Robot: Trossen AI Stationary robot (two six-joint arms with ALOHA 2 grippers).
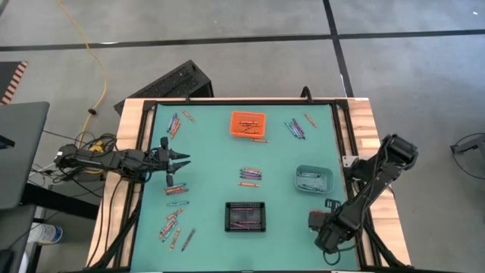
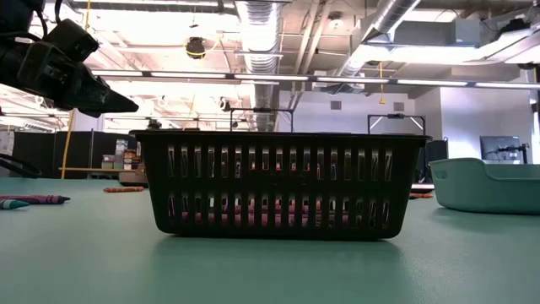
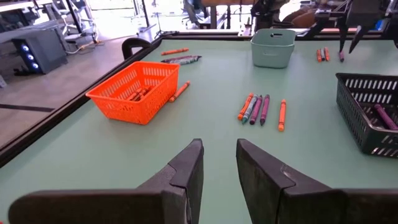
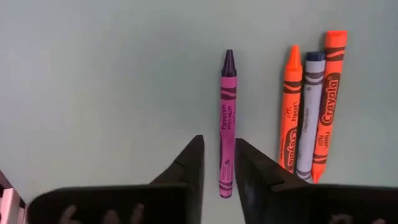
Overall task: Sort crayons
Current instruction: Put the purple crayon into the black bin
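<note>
Crayons lie scattered on the green table point(image 1: 204, 152) in small groups point(image 1: 250, 176) point(image 1: 173, 226) point(image 1: 295, 127). My right gripper point(image 4: 219, 142) hangs over the near right part point(image 1: 324, 227), pointing down and open. Its fingers stand on either side of a purple crayon point(image 4: 226, 106) that lies flat on the table, and I see no touch. Two orange crayons point(image 4: 291, 112) and a blue-grey one point(image 4: 311, 112) lie beside it. My left gripper point(image 1: 184, 161) hovers level over the left side, open with a narrow gap point(image 3: 219, 144) and nothing in it.
An orange bin point(image 1: 248, 123) with crayons stands at the far middle, a teal bin point(image 1: 314, 179) at the right, and a black bin point(image 1: 246, 216) at the near middle. A raised black frame point(image 1: 148, 144) borders the table.
</note>
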